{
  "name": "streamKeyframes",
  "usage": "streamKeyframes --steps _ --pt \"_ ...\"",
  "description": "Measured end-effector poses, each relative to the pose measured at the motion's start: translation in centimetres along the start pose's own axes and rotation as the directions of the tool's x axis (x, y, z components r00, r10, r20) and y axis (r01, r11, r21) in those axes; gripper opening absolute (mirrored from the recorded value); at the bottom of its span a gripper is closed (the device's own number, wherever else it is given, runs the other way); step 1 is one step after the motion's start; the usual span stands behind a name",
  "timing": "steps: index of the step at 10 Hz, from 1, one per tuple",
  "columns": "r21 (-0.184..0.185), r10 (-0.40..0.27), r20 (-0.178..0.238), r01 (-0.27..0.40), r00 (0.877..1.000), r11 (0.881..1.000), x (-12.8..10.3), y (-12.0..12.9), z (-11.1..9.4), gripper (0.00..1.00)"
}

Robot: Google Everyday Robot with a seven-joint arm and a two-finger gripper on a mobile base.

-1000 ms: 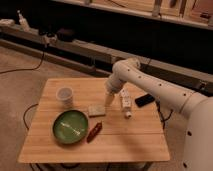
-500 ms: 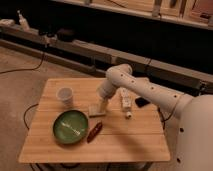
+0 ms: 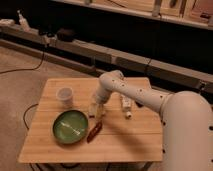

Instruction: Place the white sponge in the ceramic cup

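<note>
The ceramic cup is a small whitish round cup standing upright on the left part of the wooden table. The white sponge is a small off-white pad lying to the right of the cup, just above the plate's right rim. My gripper points down at the end of the white arm and is right over the sponge, at or very near it, hiding part of it. The cup is about a hand's width to the gripper's left.
A green round plate lies in front of the cup. A red-brown oblong item lies by its right rim. A white tube-like bottle lies right of the gripper. A dark cable lies on the floor at the left.
The arm has swung left and down, bringing the gripper from near the bottle onto the sponge. Cup, plate, bottle and red-brown item have not moved.
</note>
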Motion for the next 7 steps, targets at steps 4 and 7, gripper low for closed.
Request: streamKeyframes --steps 4,7 --pt "-0.078 0.055 -0.068 -0.06 0.996 0.995 2.3 1.8 1.4 0.8" --pt "-0.062 0.109 -0.108 -0.116 0.988 0.991 3.9 1.8 0.0 0.59"
